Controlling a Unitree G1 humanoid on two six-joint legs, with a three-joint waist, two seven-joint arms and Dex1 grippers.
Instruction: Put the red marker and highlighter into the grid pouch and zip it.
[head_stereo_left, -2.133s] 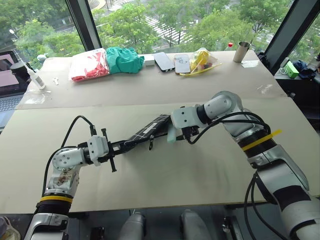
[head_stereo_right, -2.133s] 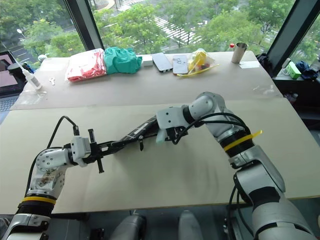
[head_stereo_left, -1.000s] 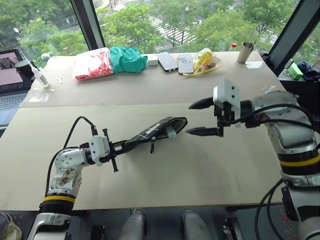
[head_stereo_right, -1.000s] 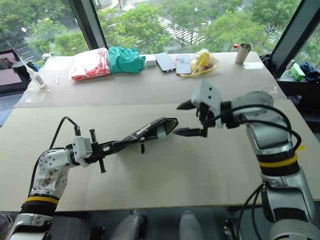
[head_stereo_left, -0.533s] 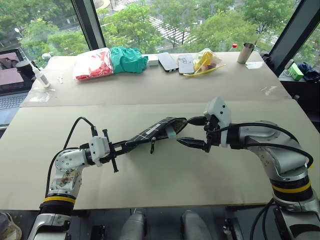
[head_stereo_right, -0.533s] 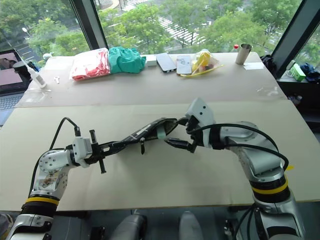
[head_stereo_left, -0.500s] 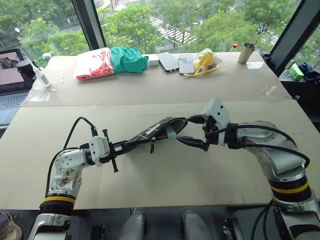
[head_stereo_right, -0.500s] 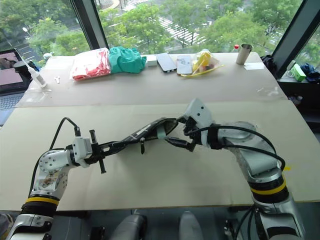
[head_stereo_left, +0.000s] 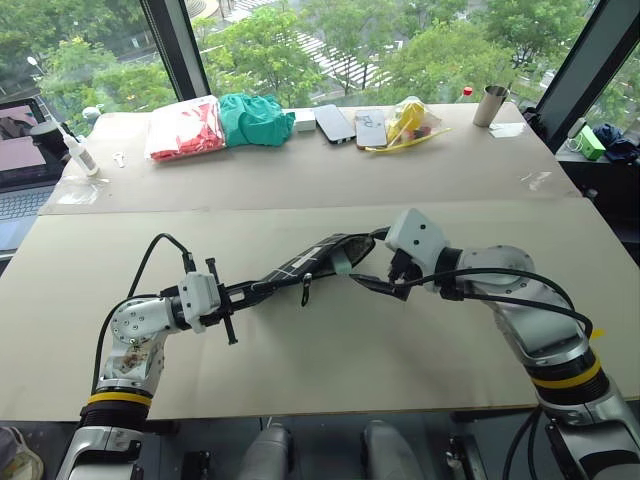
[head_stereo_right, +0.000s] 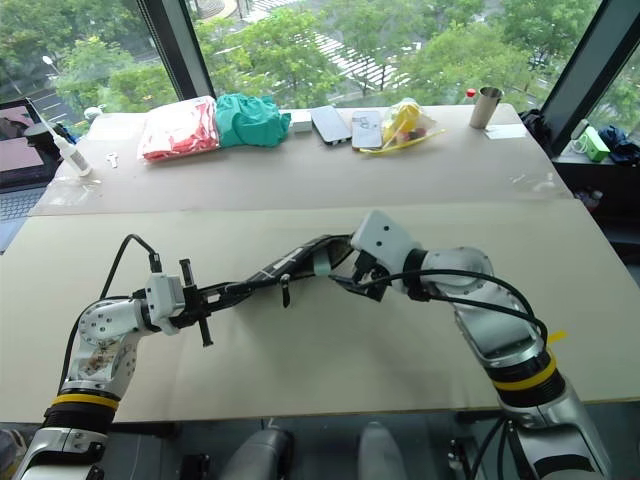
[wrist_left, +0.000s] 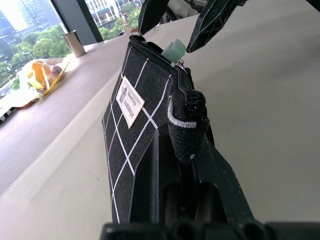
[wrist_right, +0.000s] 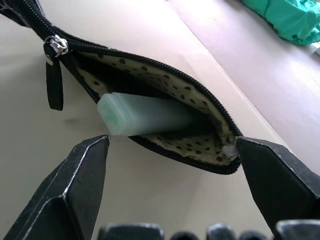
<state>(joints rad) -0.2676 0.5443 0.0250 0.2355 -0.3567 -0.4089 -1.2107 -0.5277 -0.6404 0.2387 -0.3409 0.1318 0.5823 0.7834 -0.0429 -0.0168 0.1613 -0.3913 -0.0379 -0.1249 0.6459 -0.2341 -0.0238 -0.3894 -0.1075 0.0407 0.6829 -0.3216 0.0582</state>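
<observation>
The grid pouch (head_stereo_left: 305, 263), black with white lines, is held off the table with its far end raised. My left gripper (head_stereo_left: 250, 291) is shut on its near end. The mouth of the pouch (wrist_right: 165, 95) gapes open, and the pale green highlighter (wrist_right: 145, 115) lies inside with its butt end poking out (head_stereo_left: 343, 262). The zipper pull (wrist_right: 54, 75) hangs at the closed part of the zip. My right gripper (head_stereo_left: 368, 262) is open, with one finger on each side of the pouch's open end, close to the highlighter. The red marker is out of view.
On the far table lie a red bag (head_stereo_left: 180, 128), a green cloth (head_stereo_left: 252, 118), two phones (head_stereo_left: 345, 124), a yellow bag (head_stereo_left: 405, 120) and a metal cup (head_stereo_left: 487, 104). A laptop (head_stereo_left: 20, 170) and a small bottle (head_stereo_left: 75, 150) stand at the far left.
My right gripper, still open, has opened wider and moved slightly up and rightward at the pouch's open end. The left gripper and pouch have stayed put.
</observation>
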